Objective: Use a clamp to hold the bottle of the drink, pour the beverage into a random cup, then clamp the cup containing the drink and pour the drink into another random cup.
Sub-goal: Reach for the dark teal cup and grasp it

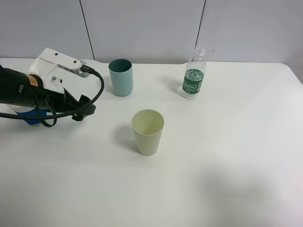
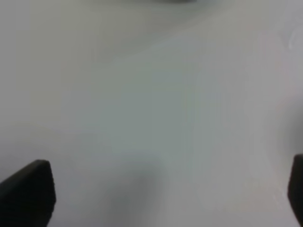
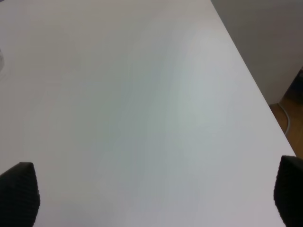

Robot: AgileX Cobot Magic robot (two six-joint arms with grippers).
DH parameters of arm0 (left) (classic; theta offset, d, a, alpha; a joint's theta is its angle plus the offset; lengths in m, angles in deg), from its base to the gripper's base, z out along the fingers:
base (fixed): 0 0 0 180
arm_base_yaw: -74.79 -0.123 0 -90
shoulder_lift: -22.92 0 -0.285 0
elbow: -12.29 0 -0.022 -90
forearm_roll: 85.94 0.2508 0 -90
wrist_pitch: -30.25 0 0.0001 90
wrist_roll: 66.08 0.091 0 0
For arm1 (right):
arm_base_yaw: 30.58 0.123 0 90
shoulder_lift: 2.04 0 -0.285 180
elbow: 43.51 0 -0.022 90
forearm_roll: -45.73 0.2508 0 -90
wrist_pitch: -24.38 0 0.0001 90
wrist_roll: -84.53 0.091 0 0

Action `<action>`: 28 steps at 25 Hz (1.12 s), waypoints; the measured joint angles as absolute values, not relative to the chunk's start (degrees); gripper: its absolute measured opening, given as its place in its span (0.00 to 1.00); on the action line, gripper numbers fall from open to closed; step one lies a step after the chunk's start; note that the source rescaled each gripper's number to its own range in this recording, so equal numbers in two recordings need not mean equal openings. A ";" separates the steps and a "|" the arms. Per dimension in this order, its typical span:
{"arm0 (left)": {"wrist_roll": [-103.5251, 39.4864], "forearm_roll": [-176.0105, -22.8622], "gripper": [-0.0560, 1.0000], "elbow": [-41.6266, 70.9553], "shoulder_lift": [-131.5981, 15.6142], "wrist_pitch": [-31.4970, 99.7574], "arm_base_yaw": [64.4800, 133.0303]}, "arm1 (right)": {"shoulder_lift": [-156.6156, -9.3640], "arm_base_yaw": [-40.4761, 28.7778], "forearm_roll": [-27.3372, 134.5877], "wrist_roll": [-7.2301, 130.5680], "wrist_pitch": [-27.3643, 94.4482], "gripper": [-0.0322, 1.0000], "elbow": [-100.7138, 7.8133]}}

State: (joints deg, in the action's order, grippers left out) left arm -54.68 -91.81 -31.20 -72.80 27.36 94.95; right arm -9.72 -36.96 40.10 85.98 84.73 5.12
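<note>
Pale tumbler nearest, teal cup and bottle behind (uncapped), left gripper, right gripper, both spread wide.

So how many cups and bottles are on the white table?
Cups: 2, a teal plastic tumbler and a pale yellow-green plastic tumbler.
Bottles: 1, a clear plastic bottle with green label.
Blue thing mostly hidden under the left arm: 1.
Total: 4.
</note>
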 joint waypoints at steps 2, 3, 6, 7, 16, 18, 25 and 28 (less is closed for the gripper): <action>-54.68 -91.51 1.00 -31.20 -74.62 24.20 94.95 | -9.72 -36.96 40.10 85.98 84.73 1.00 5.12; -54.68 -91.06 1.00 -31.19 -75.32 22.50 94.95 | -9.72 -36.96 40.10 85.98 84.73 1.00 5.12; -54.82 -89.69 1.00 -31.14 -77.64 17.87 94.95 | -9.72 -36.96 40.10 85.98 84.73 1.00 5.12; -54.82 -89.45 1.00 -31.14 -78.44 16.22 94.95 | -9.72 -36.96 40.10 85.98 84.73 1.00 5.12; -54.89 -88.93 1.00 -31.08 -85.53 3.46 94.95 | -9.72 -36.96 40.10 85.98 84.73 1.00 5.12; -54.89 -88.00 1.00 -31.06 -86.91 1.54 94.95 | -9.72 -36.96 40.10 85.98 84.73 1.00 5.12; -61.85 -81.85 1.00 -31.01 -91.09 -6.14 94.95 | -9.72 -36.96 40.10 85.98 84.73 1.00 5.12; -64.46 -79.73 1.00 -31.07 -92.62 -9.41 94.95 | -9.72 -36.96 40.10 85.98 84.73 1.00 5.12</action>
State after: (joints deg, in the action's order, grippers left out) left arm -64.46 -79.73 -31.07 -92.62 -9.41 94.95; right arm -9.72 -36.96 40.10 85.98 84.73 5.12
